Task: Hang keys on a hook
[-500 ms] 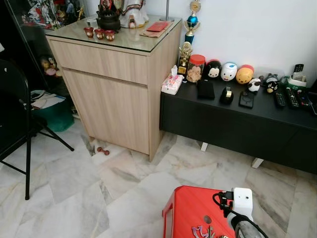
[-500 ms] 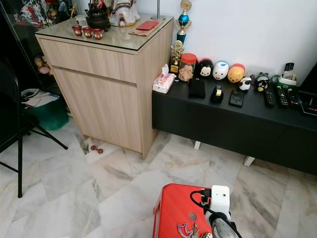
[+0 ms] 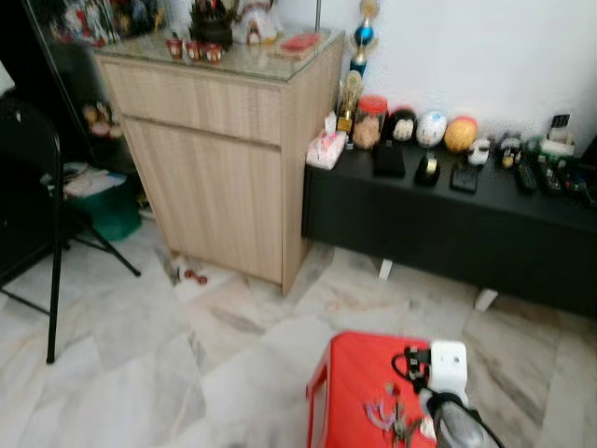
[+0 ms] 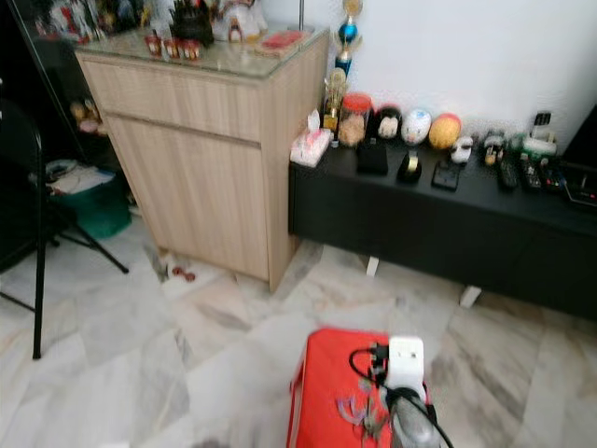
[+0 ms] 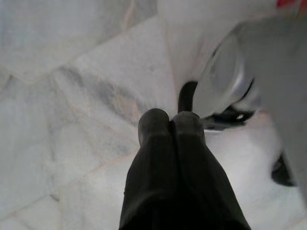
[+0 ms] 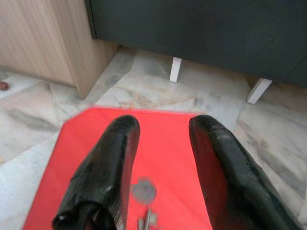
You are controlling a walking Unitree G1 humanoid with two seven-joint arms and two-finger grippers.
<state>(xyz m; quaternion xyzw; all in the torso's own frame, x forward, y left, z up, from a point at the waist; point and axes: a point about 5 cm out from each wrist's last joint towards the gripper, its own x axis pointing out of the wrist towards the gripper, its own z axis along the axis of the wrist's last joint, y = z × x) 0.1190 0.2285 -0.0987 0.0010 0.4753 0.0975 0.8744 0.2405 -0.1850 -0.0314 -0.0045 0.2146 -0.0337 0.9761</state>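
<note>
Red stool (image 6: pixel 168 139); keys (image 6: pixel 147 219); right gripper (image 6: pixel 160 143) spread above

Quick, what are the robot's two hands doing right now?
Left end effector: closed, holding nothing, over the floor.
Right end effector: open, empty, above the keys on the red stool.

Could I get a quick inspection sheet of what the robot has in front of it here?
Surface: red plastic stool on marble floor.
Job's things: bunch of keys lying on the stool; hook: nothing seen.
Clutter: jar, round toys and remotes on the black low cabinet.
Grippers: right gripper open above the keys; left gripper shut, idle over floor.
Cables: black cable at the right wrist.
Surroundings: wooden cabinet, folding chair.
</note>
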